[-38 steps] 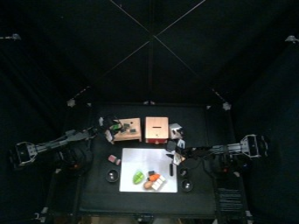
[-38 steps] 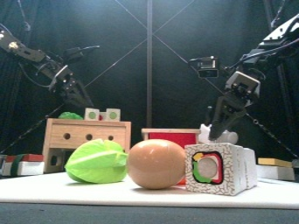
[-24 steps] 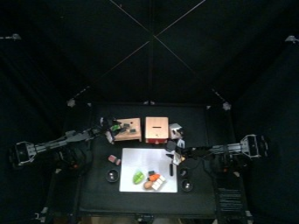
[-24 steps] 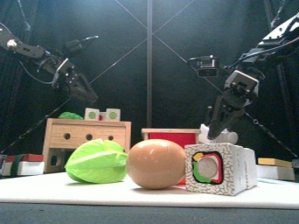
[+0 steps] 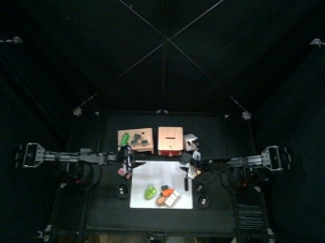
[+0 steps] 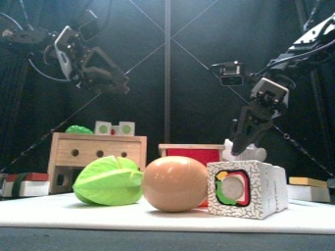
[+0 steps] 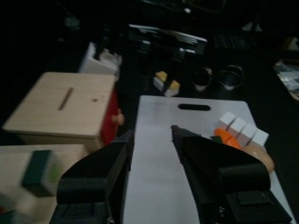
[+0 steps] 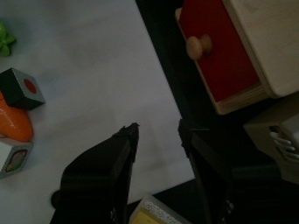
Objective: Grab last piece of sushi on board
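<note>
Both grippers spread over the board, sushi untouched

I see the left gripper [image 7: 152, 138] held high and level, its 2 jaws wide and empty above the flat, smooth white board [image 7: 163, 175]. The right gripper [image 8: 158, 127] hangs steeply by the board's edge, near a tan box [image 8: 263, 44] with a red face and round knob, jaws parted on nothing. The sushi [image 8: 14, 125], a small dark green block, lies on the board's front part, well apart from both.
</note>
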Available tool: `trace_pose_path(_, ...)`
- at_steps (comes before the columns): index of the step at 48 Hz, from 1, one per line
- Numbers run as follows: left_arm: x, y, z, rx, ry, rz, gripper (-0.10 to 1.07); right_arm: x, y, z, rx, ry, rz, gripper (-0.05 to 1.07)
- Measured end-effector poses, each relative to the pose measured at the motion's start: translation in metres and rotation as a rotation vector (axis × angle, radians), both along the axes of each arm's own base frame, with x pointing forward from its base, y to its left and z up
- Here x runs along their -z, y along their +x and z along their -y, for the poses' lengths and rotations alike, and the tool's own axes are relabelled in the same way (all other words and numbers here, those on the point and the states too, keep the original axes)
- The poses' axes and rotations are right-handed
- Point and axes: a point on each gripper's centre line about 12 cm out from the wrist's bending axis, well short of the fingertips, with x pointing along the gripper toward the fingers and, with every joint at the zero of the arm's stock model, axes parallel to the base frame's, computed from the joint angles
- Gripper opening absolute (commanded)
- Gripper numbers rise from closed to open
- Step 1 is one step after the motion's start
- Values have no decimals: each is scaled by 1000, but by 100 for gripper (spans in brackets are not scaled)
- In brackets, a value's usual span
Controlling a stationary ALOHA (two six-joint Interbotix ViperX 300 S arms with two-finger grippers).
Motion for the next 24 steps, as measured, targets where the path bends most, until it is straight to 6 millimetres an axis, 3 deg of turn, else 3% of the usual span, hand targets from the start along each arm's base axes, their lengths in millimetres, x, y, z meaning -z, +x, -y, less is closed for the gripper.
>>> trace_pose_path(15, 47, 43, 37, 99, -4, -140, 80, 0, 0, 0, -2, 0, 0, 80)
trace_pose_path(24, 60, 66, 53, 134, 0, -189, 80, 0, 0, -1, -3, 0, 0, 80)
